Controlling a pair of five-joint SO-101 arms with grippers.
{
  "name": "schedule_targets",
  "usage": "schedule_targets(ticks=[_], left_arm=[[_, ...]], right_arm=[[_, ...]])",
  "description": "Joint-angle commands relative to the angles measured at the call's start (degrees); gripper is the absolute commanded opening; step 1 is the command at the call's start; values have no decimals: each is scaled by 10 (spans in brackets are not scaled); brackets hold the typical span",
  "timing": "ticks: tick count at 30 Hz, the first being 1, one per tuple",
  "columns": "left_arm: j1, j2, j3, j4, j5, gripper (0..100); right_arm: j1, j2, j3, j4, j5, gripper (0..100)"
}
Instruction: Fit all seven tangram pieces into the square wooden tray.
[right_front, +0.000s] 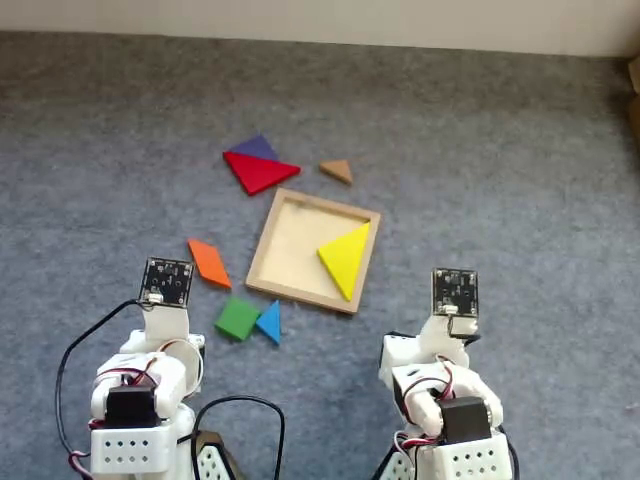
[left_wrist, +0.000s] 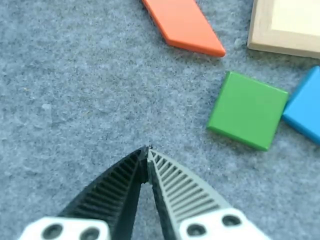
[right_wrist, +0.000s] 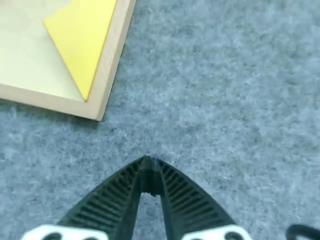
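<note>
1. Tray (right_front: 264, 238) sits turned at an angle in the middle of the grey felt desk (right_front: 500, 150), well in front of both arms
2. One piece is in it: the yellow triangle (right_front: 347, 257) lies flat against the tray's right side, its point towards the near right corner. The rest of the tray floor is bare wood
3. Six pieces wait outside on the desk. The red triangle (right_front: 258, 171) and the purple piece (right_front: 256, 148) touch each other beyond the tray's far left corner, and the small brown triangle (right_front: 337, 171) lies just past its far edge
4. The orange parallelogram (right_front: 209, 262) lies to the left of the tray. The green square (right_front: 237, 318) and the blue triangle (right_front: 270, 321) sit side by side off its near left corner
5. The left gripper (left_wrist: 148, 149) has its fingers pressed together on nothing, over bare felt near the green square and orange parallelogram
6. The right gripper (right_wrist: 146, 160) is likewise pressed together and empty, just nearer than the tray's near right corner
7. Judged from this, the task has barely begun: one of seven placed, six to fit
</note>
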Motion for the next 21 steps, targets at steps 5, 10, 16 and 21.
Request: schedule_targets(ticks=[5, 10, 16, 21], left_arm=[[-3, -4, 11, 3, 3, 5], [-2, -4, 11, 3, 4, 5], [-7, -4, 5, 6, 1, 5], [-46, -4, -70, 2, -50, 5]], right_arm=[[10, -10, 67, -13, 4, 5], [10, -10, 67, -13, 4, 5], [10, -10, 67, -13, 4, 5], [10, -10, 67, -13, 4, 5]])
